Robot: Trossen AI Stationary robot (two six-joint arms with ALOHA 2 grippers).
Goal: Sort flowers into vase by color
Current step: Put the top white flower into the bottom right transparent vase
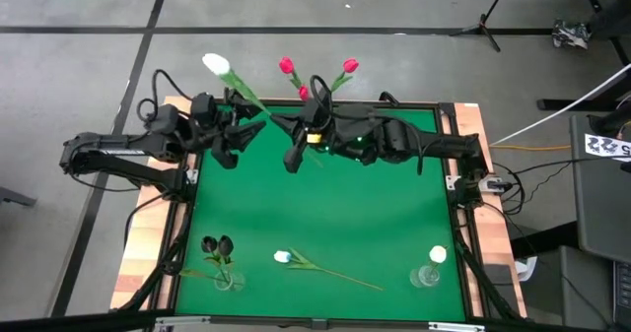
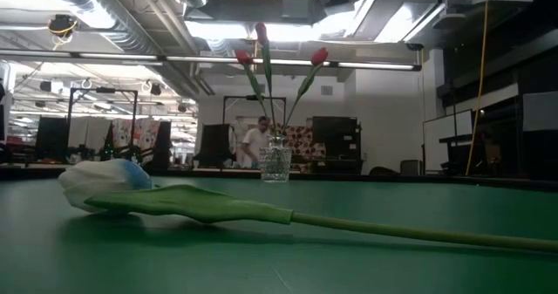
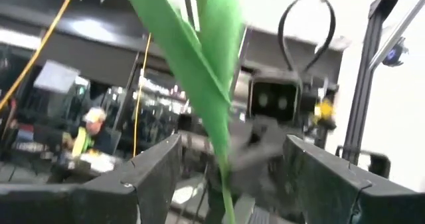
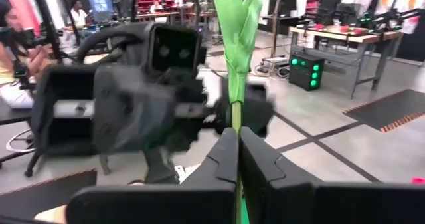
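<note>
The right gripper pinches the white tulip's stem above the tabletop's far edge. The left gripper stands wide around its leaves, not touching. No writing is readable.

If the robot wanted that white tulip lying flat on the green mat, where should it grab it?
Probably the bare stem, coming straight down from above. The white tulip lies flat on the mat, its stem long, thin and clear of the vases, while head and leaves look soft and bulky.
</note>
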